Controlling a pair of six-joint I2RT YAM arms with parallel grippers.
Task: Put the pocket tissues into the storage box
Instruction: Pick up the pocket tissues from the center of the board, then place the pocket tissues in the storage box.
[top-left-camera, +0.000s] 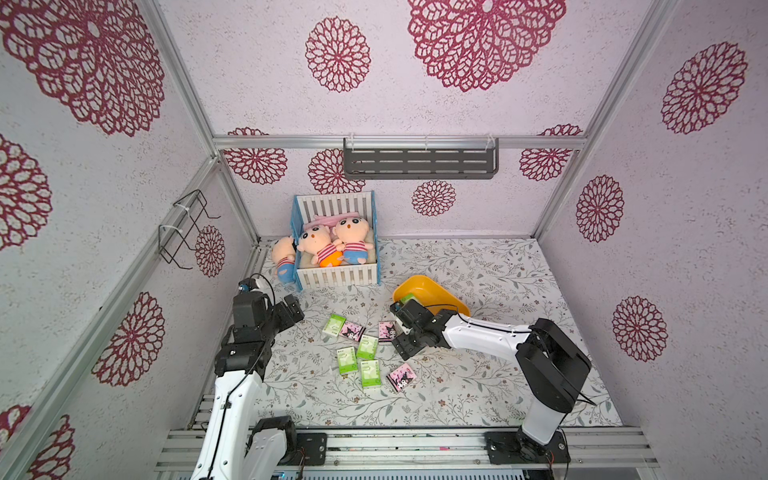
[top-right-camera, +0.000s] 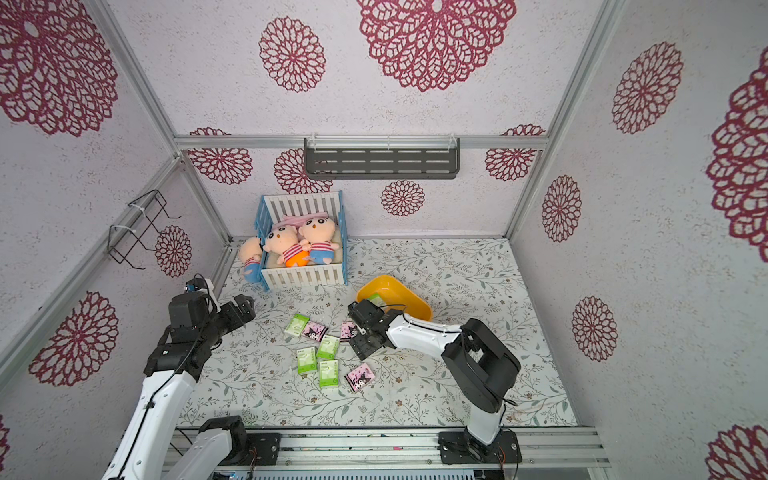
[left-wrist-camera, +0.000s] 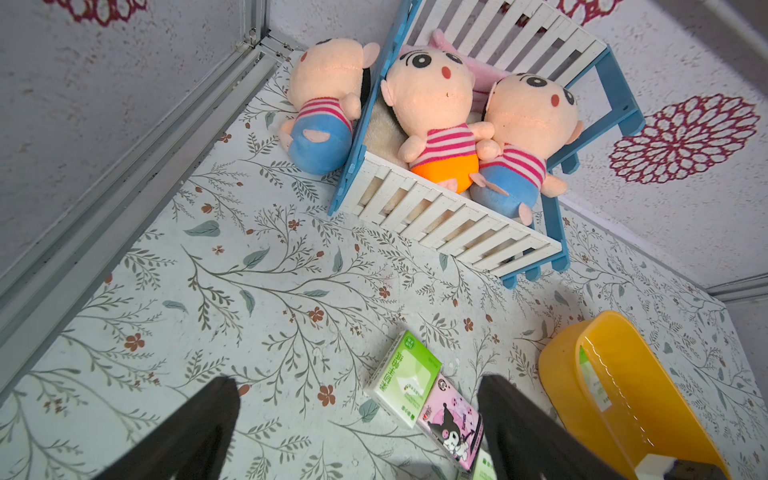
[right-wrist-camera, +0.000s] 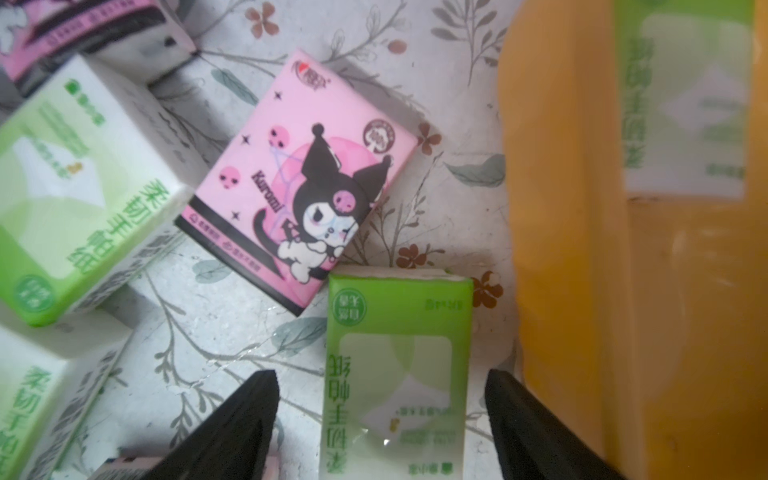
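Several pocket tissues lie loose mid-table in both top views, green-and-white ones (top-left-camera: 367, 347) and pink ones (top-left-camera: 402, 377). The yellow storage box (top-left-camera: 440, 293) sits tilted behind them with a green packet (top-left-camera: 407, 298) inside. My right gripper (top-left-camera: 398, 332) is low beside the box and open. In the right wrist view a green packet (right-wrist-camera: 399, 374) lies between its fingers (right-wrist-camera: 528, 424) with a gap on each side. A pink packet (right-wrist-camera: 299, 178) lies just past it and the box wall (right-wrist-camera: 561, 208) is alongside. My left gripper (top-left-camera: 297, 311) hovers open and empty at the left, with a green packet (left-wrist-camera: 405, 376) and a pink packet (left-wrist-camera: 451, 422) ahead of it.
A white-slatted, blue-sided crate (top-left-camera: 338, 276) with plush dolls stands at the back left, and one doll (top-left-camera: 284, 257) lies outside it. A grey shelf (top-left-camera: 419, 162) hangs on the back wall and a wire rack (top-left-camera: 185, 228) on the left wall.
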